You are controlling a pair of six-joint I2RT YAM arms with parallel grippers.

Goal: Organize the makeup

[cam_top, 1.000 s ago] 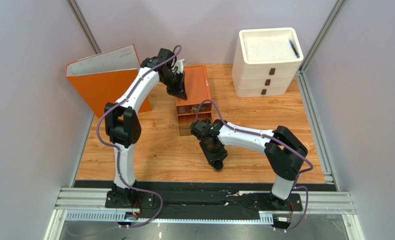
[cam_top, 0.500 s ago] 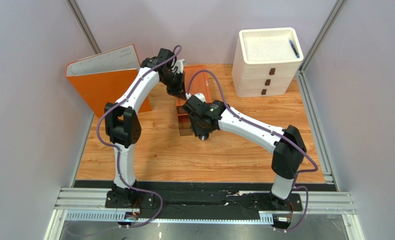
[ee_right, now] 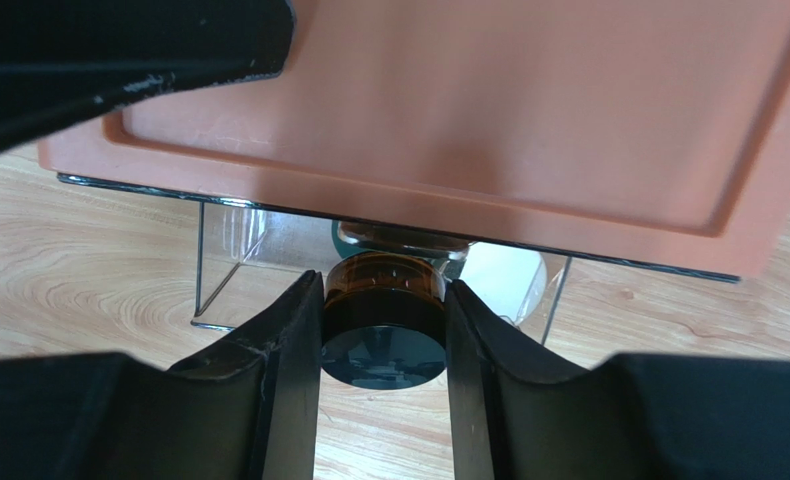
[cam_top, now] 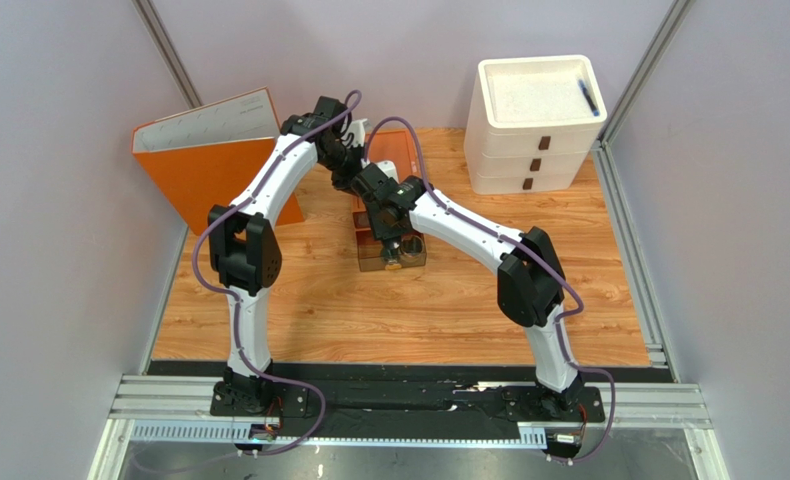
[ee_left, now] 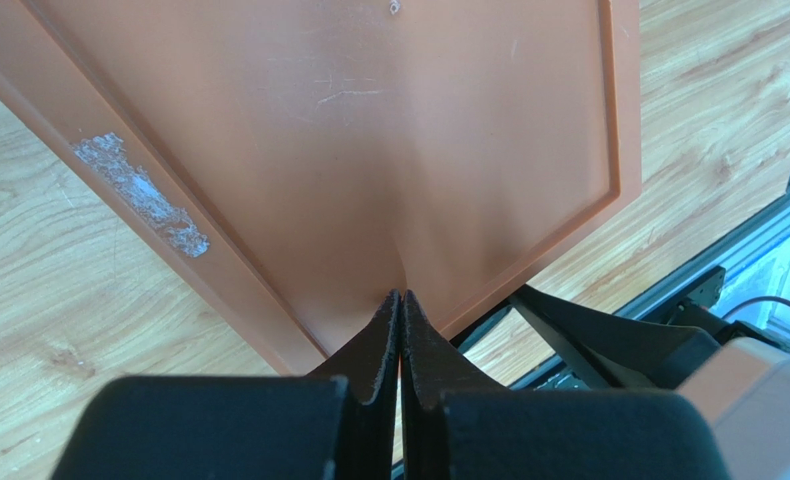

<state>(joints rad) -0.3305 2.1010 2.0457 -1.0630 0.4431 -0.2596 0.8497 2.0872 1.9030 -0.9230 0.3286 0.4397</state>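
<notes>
An orange drawer organiser (cam_top: 397, 165) stands mid-table with a clear drawer (cam_top: 372, 255) pulled out at its front. My right gripper (cam_top: 391, 232) is shut on a round amber-gold jar with a dark lid (ee_right: 384, 335). It holds the jar at the mouth of the clear drawer (ee_right: 214, 265), just under the orange top (ee_right: 469, 110). A greenish disc (ee_right: 399, 238) and a white round thing (ee_right: 504, 280) show dimly inside. My left gripper (ee_left: 400, 300) is shut and empty, its tips resting on the organiser's orange top (ee_left: 369, 150). It also shows in the top view (cam_top: 357, 182).
A white three-drawer stack (cam_top: 534, 140) stands at the back right with a black pen (cam_top: 589, 97) on top. An orange binder (cam_top: 209, 165) leans at the back left. Grey walls close in both sides, and a metal rail (cam_top: 409, 400) runs along the near edge.
My right arm has swung from the front middle of the table back to the organiser, carrying the jar to the open drawer. My left arm has stayed on the organiser's top.
</notes>
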